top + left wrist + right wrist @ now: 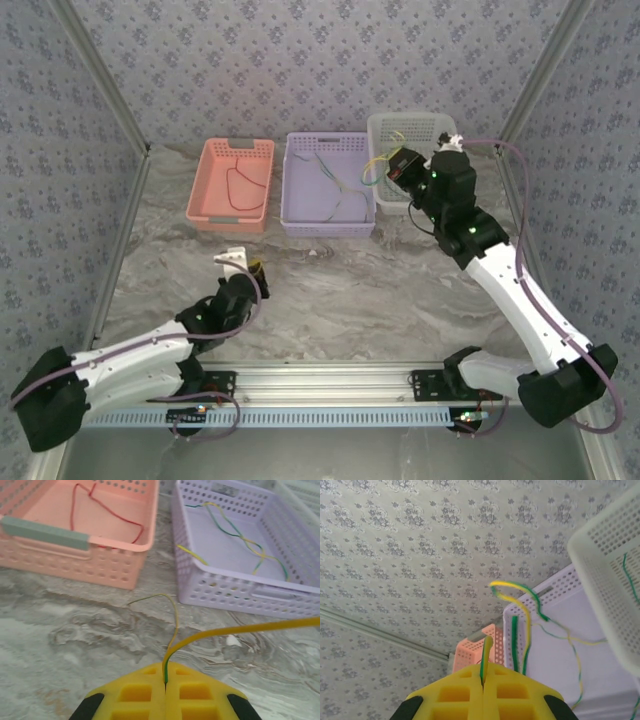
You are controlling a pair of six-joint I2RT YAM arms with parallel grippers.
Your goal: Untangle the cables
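My left gripper (165, 674) is shut on a thin green-and-yellow cable (174, 625) low over the marbled table; one strand curls ahead on the surface, another runs off to the right. From above, the left gripper (255, 272) sits left of the table's middle. The right gripper (400, 166) hangs raised between the lilac basket (292, 205) and the white basket (392, 130). In its wrist view the right gripper (483, 674) is shut on another green-and-yellow cable (520, 592), which loops up and hangs in the air above the baskets. More green-yellow cables (240, 536) lie in the lilac basket.
A pink basket (205, 175) at the back left holds a red cable (112, 512). The three baskets stand in a row along the back wall. Patterned walls close in the sides and back. A metal rail (320, 385) runs along the near edge.
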